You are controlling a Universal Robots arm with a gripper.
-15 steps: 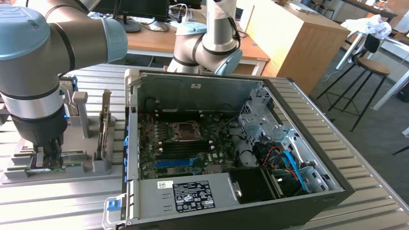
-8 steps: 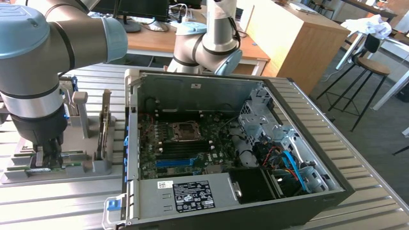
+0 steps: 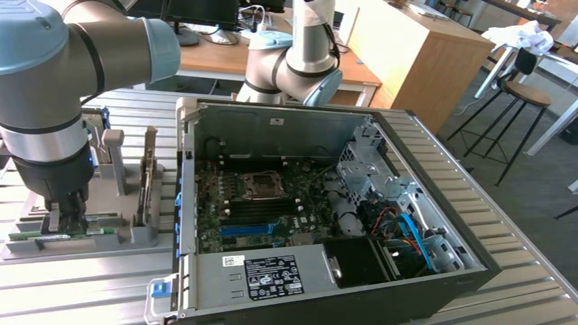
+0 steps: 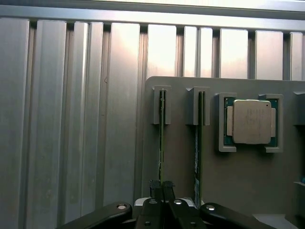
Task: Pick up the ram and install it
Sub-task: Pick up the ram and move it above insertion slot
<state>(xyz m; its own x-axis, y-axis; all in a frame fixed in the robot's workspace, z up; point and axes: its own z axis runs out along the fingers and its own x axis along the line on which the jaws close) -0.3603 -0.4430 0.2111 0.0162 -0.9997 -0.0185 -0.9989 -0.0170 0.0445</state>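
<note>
The ram (image 4: 161, 138) is a thin green stick seen edge-on, standing in a slot of the grey holder (image 4: 181, 171). My gripper (image 4: 162, 184) is shut on its middle, with both black fingertips pressed against its sides. A second green stick (image 4: 198, 143) stands in the neighbouring slot, untouched. In the exterior view, my gripper (image 3: 69, 218) reaches straight down onto the holder (image 3: 118, 237) at the exterior view's left, where the green ram (image 3: 45, 237) with its pale label shows beside the fingers. The open computer case (image 3: 271, 122) with its motherboard (image 3: 262, 203) lies to the exterior view's right of the holder.
A square silver processor chip (image 4: 251, 121) sits in its own pocket of the holder. A taller card (image 3: 149, 177) stands on edge between my gripper and the case wall. A second arm (image 3: 302, 61) stands behind the case. Everything rests on a slatted metal table (image 3: 91, 284).
</note>
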